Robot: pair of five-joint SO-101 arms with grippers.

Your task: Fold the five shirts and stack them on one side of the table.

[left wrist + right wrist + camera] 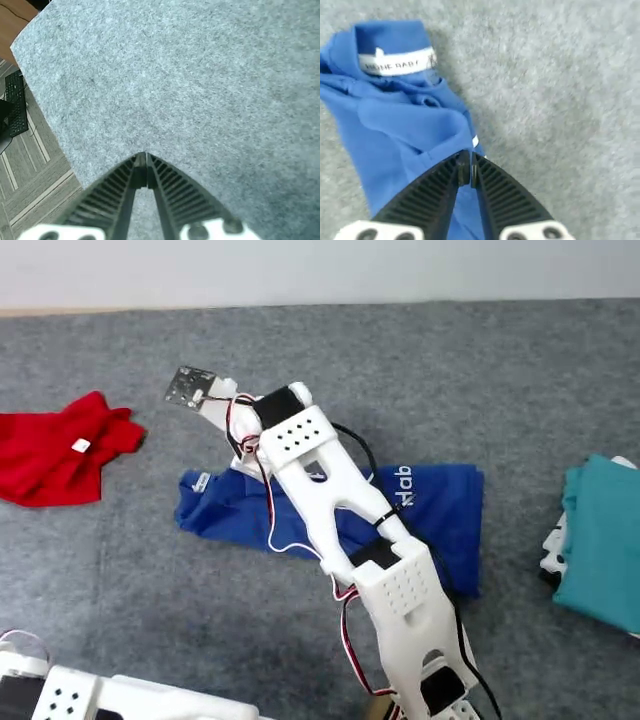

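- This looks like a robotics lab or test bench set up in an office-type room.
- The white plastic robot arm, built from printed-looking perforated shells, has bare red, white and black wires looped along its outside and a small exposed circuit board at the wrist.
- The worktable is covered in a plain grey felt mat, set against a bare pale wall.
- Beyond the mat's edge lie a black computer keyboard, a striped grey-and-beige carpet-tile floor and a brown wooden surface, which are office furnishings rather than home ones.
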